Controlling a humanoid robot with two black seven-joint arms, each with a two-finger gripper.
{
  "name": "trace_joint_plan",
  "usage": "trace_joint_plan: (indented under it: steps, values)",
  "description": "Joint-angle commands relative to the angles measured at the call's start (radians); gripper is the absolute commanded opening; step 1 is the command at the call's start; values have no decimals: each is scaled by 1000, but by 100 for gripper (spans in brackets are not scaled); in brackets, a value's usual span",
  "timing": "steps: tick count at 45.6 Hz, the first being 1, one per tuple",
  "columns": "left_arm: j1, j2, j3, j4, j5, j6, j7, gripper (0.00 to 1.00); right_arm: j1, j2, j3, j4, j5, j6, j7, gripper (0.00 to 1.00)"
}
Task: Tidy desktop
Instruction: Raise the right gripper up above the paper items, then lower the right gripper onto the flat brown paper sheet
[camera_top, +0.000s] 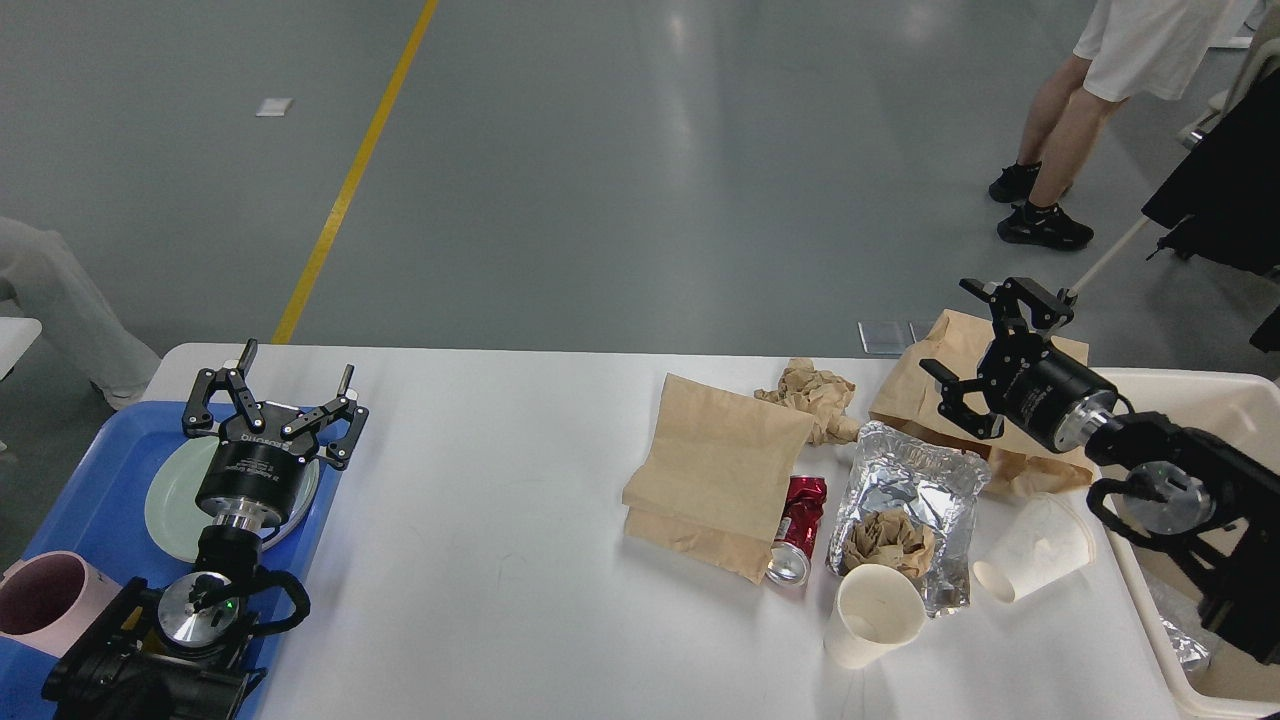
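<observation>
The white desktop (480, 520) holds litter at its right half: a flat brown paper bag (715, 465), a crumpled brown paper ball (815, 392), a second brown bag (955, 370), an open foil bag (910, 480) with crumpled paper (888, 540) in it, a crushed red can (797, 525), an upright paper cup (875, 615) and a paper cup on its side (1035, 548). My right gripper (948, 328) is open and empty, in the air over the second brown bag. My left gripper (298, 362) is open and empty above the tray's right edge.
A blue tray (90, 500) at the left carries a pale green plate (168, 490) and a pink mug (45, 598). A cream bin (1200, 400) stands at the table's right end with foil scrap inside. People stand on the floor beyond the table.
</observation>
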Motion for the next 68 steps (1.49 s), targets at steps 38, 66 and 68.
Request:
trace_joint_plan:
  steps: [38,66,68]
  values:
    - [0,3,0,1,0,2,-1,96,1330,422,-1930,180,12,256,-26,100]
    - [0,3,0,1,0,0,1,96,1758,427,-1973,658,259,325,-207,98]
    - [0,3,0,1,0,0,1,96,1758,425,-1980,653,294,310,-206,98]
